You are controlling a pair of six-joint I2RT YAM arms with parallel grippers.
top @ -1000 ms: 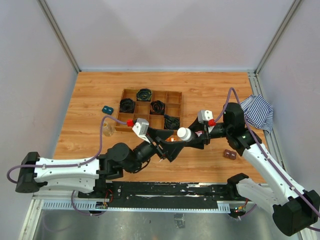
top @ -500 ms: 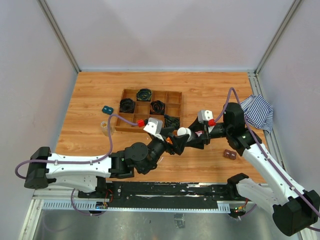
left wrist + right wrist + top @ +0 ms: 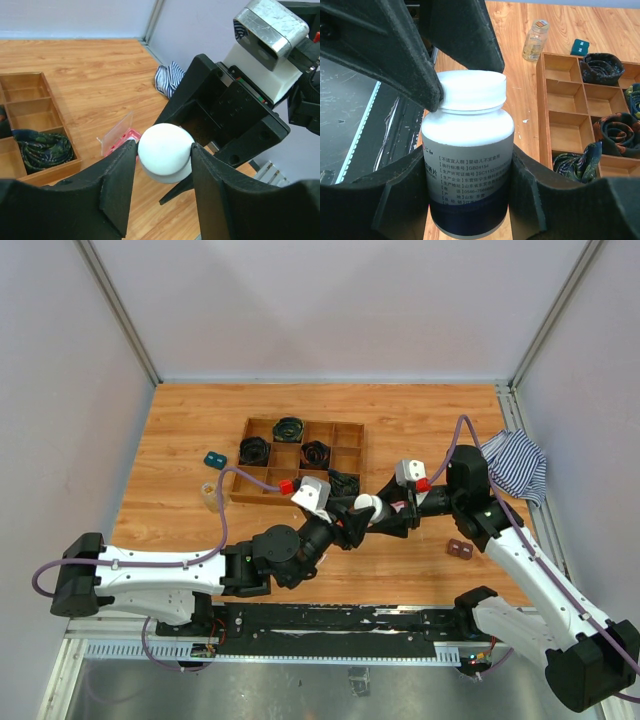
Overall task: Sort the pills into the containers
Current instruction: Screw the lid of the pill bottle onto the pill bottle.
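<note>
Above the table's middle, my right gripper (image 3: 388, 512) (image 3: 468, 167) is shut on the body of a bottle (image 3: 468, 165). The bottle is white with a dark blue lower band and a printed label. Its white cap (image 3: 366, 506) (image 3: 165, 149) points toward the left arm. My left gripper (image 3: 354, 517) (image 3: 164, 152) is shut on that cap, one finger against each side. A small clear vial (image 3: 210, 496) (image 3: 536, 40) stands upright left of the tray. A flat pink box (image 3: 119, 140) with its clear lid raised lies below the bottle. No loose pills show.
A wooden compartment tray (image 3: 349, 436) (image 3: 544, 107) holding dark coils sits at the centre back. A small teal block (image 3: 214, 459) (image 3: 579, 47) lies to its left. A brown block (image 3: 459, 549) is near the right arm. A striped cloth (image 3: 515, 466) (image 3: 167, 81) is at the right edge.
The left arm has swung right and up to the bottle. Its fingers have come in from wide open onto the white cap. The right arm and bottle have stayed still.
</note>
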